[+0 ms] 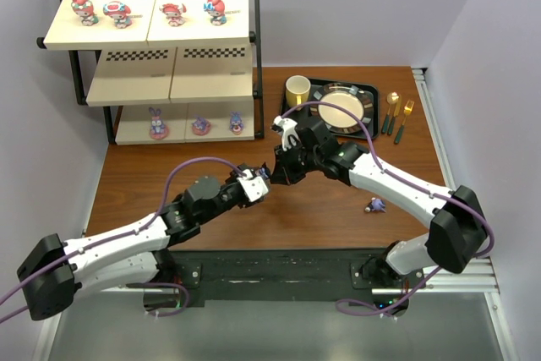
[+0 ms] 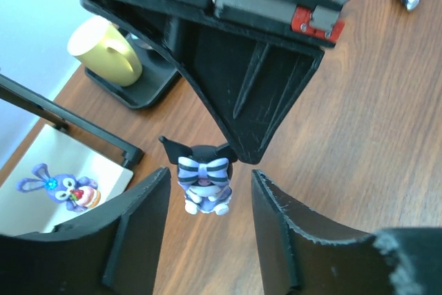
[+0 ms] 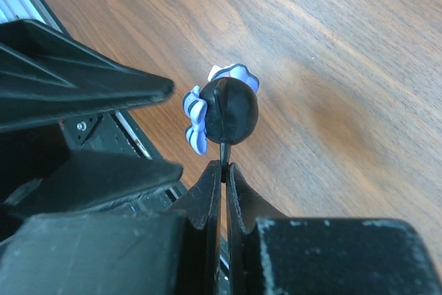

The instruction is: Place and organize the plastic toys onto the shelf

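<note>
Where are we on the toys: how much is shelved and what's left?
Done: four pink-red figurines on the top tier of the shelf, three purple bunnies on the bottom one. In hand: the right gripper pinches a dark figurine by its thin tip, between the open fingers of the left gripper, which do not touch it. Left: shelving that one and the loose toy on the table.

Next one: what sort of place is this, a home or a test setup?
Probably a staged lab cell, not a home: plain pale panels box in the wooden table, aluminium framing edges it, and the props are just a toy shelf and a dinner tray.
</note>
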